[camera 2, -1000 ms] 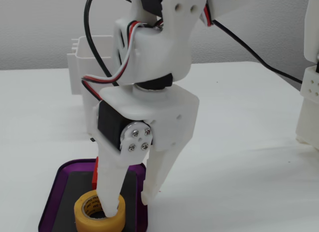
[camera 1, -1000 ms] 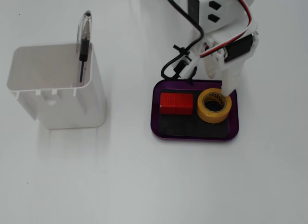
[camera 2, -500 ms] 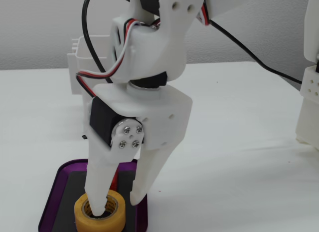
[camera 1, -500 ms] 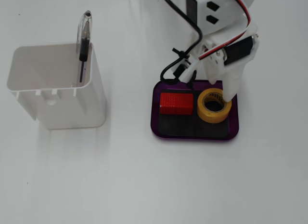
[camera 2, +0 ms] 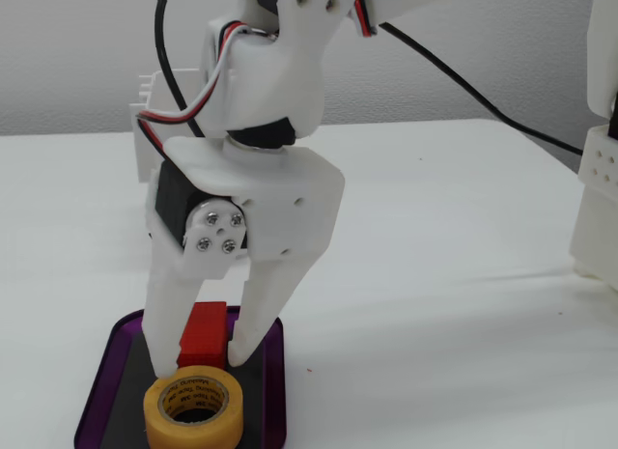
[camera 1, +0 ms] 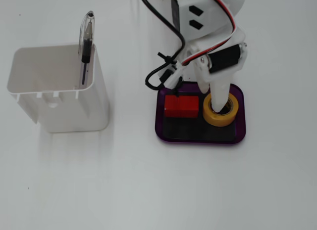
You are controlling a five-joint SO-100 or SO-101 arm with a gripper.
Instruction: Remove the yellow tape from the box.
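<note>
The yellow tape (camera 1: 220, 111) lies flat in the right end of the box (camera 1: 198, 141), a purple-rimmed tray, with a red block (camera 1: 182, 106) beside it. My gripper (camera 1: 217, 99) comes down over the tape. One finger's tip sits over the ring's hole, and the other finger's tip shows just left of it, at the tray's back edge. In the other fixed view the tape (camera 2: 193, 412) is at the near end of the box (camera 2: 97, 391). My gripper (camera 2: 201, 364) is open there, with one fingertip (camera 2: 166, 370) at the tape's rim, the other beside the red block (camera 2: 203, 335).
A tall white container (camera 1: 59, 91) holding a pen (camera 1: 85, 49) stands left of the box. It shows behind the arm in the other fixed view (camera 2: 145, 101). A white structure (camera 2: 599, 179) stands at that view's right edge. A black cable (camera 1: 163, 71) loops by the arm.
</note>
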